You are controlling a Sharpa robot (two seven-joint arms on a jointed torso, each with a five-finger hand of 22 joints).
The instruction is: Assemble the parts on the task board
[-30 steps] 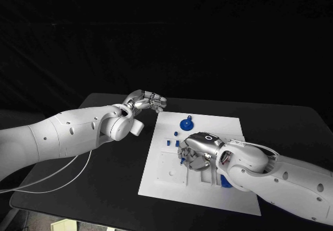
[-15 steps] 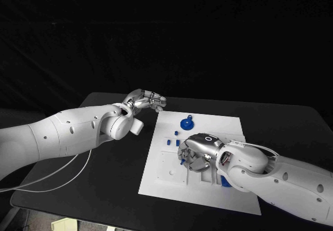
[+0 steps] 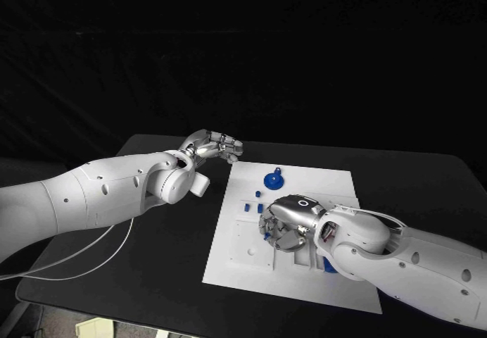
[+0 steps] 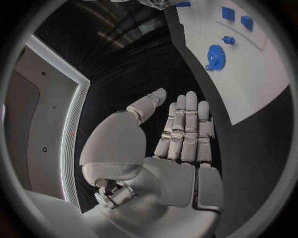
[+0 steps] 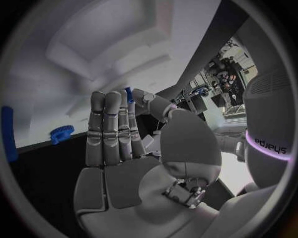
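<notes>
Head view. Task board (image 3: 335,193): white plate, mid-table, long edges running away from the robot, black table (image 3: 152,267) bare along its left side and beyond its far edge. Blue gear (image 3: 271,182) on the far part of the board, free of both hands; small blue parts (image 3: 247,208) on the board's left part. Right hand (image 3: 287,224) low over the board's middle, fingers curled down onto the recessed section, covering what lies beneath; a blue piece (image 3: 269,236) at its fingertips, grip hard to judge here. Another blue part (image 3: 329,266) half hidden under the right forearm. Left hand (image 3: 213,148) off the board, near its far left corner, above bare table.

Left wrist view. Left hand (image 4: 180,134) flat, fingers straight and side by side, thumb apart, nothing held. Board (image 4: 248,84) edge, gear (image 4: 215,57) and three small blue parts (image 4: 228,13) well clear of the fingertips.

Right wrist view. Right hand (image 5: 118,134) with fingers extended together, thumb bent toward them, a slim blue piece (image 5: 129,94) pinched at the tips. Gear (image 5: 61,134) and a blue bar (image 5: 8,134), cut by the rim.
</notes>
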